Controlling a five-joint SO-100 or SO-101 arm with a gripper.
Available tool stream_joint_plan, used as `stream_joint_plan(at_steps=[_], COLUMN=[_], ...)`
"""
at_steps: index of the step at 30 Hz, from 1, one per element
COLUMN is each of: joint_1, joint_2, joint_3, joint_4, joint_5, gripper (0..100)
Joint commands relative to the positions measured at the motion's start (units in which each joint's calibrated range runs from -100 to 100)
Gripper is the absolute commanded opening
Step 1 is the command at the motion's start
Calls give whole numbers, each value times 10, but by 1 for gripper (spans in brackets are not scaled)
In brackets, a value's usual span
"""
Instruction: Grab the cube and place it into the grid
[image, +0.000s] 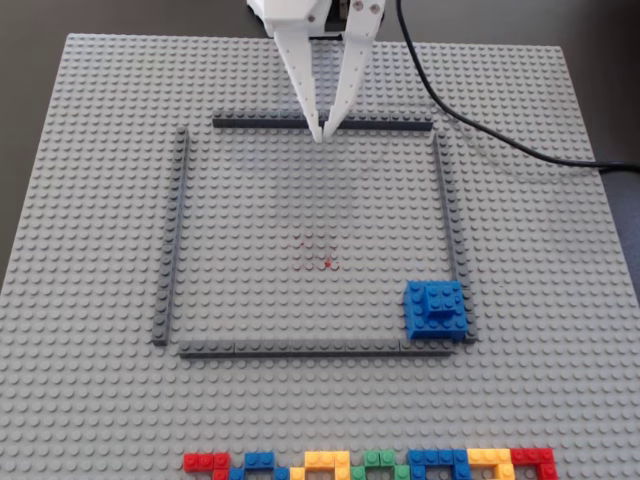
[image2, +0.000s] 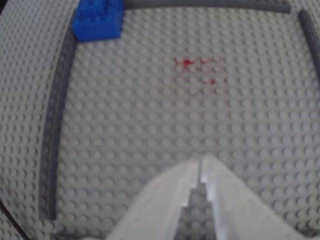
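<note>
Grey baseplate (image: 90, 400), cube (image: 436, 310) sits in the grid's (image: 170, 260) lower-right corner in the fixed view, touching its strips. Gripper (image: 322, 134) tips closed together, empty, over the far strip. Cube looks light, rigid; probably pinch its flat sides, not the studs.
</note>
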Motion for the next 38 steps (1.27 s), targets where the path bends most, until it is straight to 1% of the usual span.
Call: stream_joint_plan(at_steps=[1,38], joint_1=[1,1], joint_2=[-20,-20], joint_3=[6,6], joint_4=[23,50], joint_5=[1,-8], gripper=[0,0])
